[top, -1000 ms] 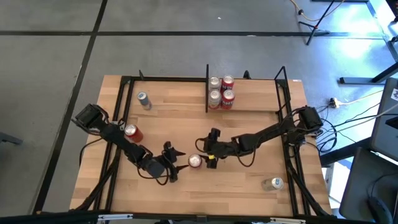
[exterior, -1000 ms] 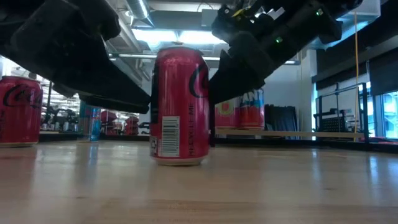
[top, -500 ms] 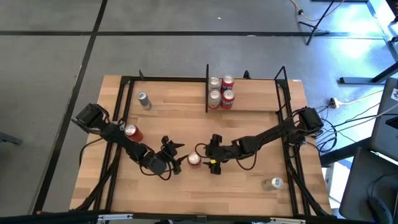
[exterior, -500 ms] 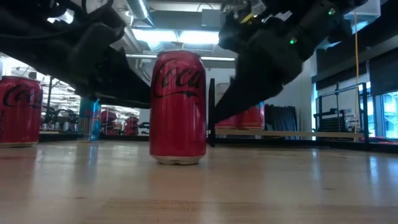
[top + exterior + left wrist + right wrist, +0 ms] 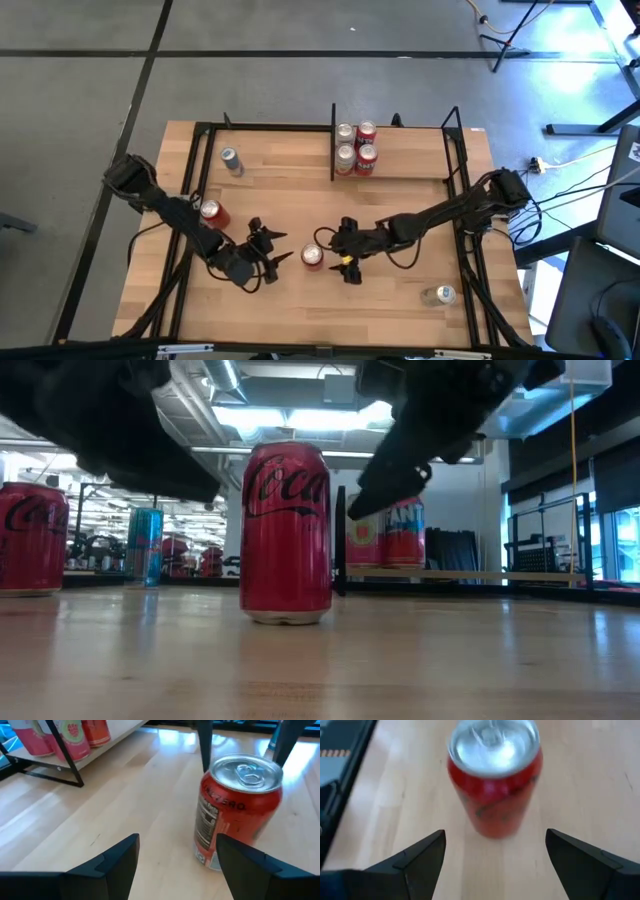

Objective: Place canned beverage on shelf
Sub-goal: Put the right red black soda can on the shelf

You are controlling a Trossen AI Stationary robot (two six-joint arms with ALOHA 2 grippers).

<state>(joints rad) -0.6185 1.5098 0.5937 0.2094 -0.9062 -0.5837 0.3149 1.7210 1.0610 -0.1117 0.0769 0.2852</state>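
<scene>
Though ungripped, can (image 5: pixel 313 257) between both pincers.

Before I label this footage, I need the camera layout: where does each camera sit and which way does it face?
High: overhead, straight down on the table, both arms, shelf.
Low: table height, level across at the red can; arms overhead.
Left wrist: past the open left claw at that can.
Right wrist: past the open right claw, down onto it.
All four share the red can.
</scene>
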